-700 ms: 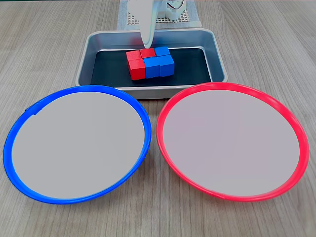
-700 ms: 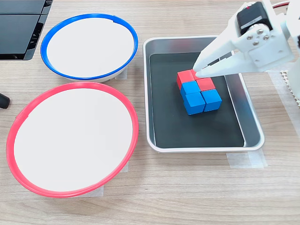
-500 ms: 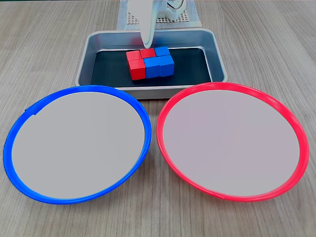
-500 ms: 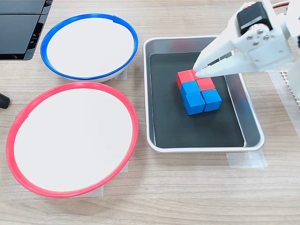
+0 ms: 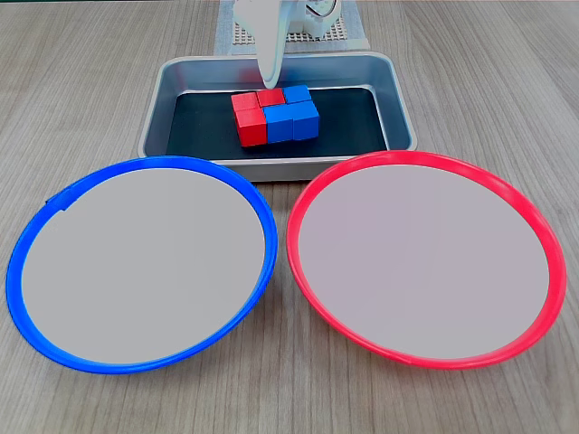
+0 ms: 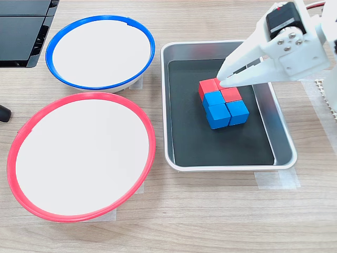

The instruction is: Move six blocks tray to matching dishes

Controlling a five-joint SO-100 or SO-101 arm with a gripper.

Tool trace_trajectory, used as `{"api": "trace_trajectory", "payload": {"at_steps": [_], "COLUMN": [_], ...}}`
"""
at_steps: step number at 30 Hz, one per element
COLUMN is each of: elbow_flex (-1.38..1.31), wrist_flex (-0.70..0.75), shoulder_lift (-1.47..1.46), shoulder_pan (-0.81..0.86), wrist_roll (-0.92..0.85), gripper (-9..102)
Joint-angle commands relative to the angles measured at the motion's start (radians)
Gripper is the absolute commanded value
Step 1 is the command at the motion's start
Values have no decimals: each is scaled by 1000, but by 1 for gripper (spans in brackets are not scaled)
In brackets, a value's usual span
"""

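Six blocks (image 6: 221,102) crowd the tray (image 6: 282,137) (dishes (image 5: 140,262) bare); tool (image 6: 221,81) tips hover near them, grip empty.

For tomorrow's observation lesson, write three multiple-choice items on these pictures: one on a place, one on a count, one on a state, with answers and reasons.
1. Where are the blocks?
A. in the tray
B. on the red-rimmed dish
C. on the bare table

2. How many round dishes are set out?
A. one
B. two
C. three

3. What state are the dishes in?
A. both hold blocks
B. one holds blocks
C. both are bare

Answers:
1 A, the cluster sits on the dark bottom of the tray.
2 B, a blue-rimmed dish and a red-rimmed dish.
3 C, their pale centres carry nothing.
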Motion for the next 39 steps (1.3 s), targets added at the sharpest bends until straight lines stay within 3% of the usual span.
{"api": "trace_trajectory", "payload": {"at_steps": [1,11,13,17,20,25,29,35,39], "elbow_flex": [0,0,-28,-213,-391,-707,-798,-736,-703], "wrist_flex": [2,-28,-28,-25,66,360,426,267,135], "shoulder_lift": [23,23,15,-181,-376,-813,-1138,-1367,-1422], "shoulder_pan": [-6,-18,-55,-23,-17,34,77,121,98], "wrist_roll": [-8,11,-117,-150,-285,-485,-621,-732,-709], "gripper": [0,0,0,0,0,0,0,0,0]}}
